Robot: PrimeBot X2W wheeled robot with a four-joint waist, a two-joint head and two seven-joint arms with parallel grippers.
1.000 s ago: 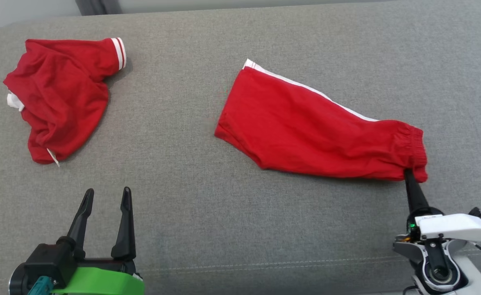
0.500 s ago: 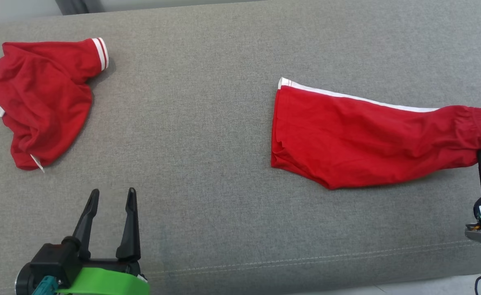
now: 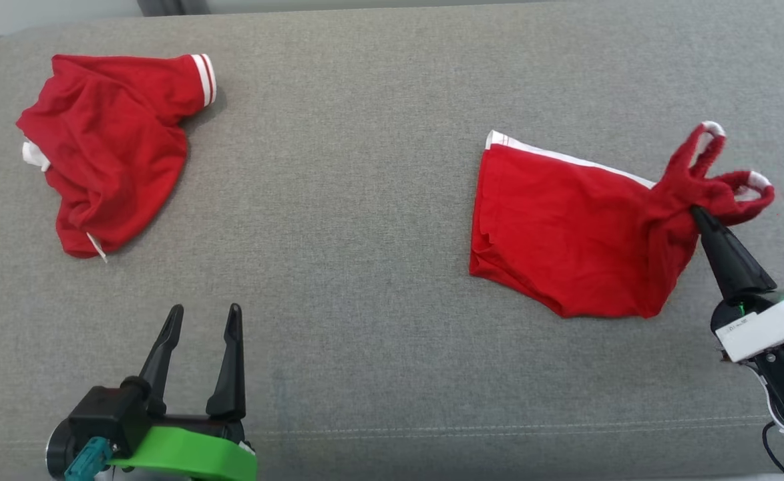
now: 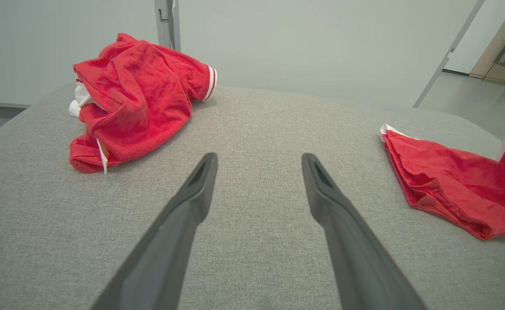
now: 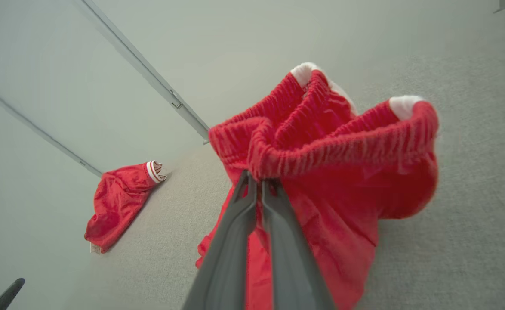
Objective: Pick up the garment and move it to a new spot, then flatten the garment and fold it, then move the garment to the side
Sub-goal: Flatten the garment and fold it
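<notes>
The red shorts (image 3: 565, 234), pinched at the waistband (image 3: 732, 190) by the closed fingers of the right gripper (image 3: 694, 212) with the rest lying on the right of the cushion (image 3: 365, 200), were best lifted clear before being carried, while the fingers of the left gripper (image 3: 205, 312) were held apart.

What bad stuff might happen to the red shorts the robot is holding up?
1. The right end effector pinches just a small bunch of the waistband, so the red shorts might slip free.
2. The leg end lies on the gray cushion; dragging could crumple it, making flattening harder.
</notes>
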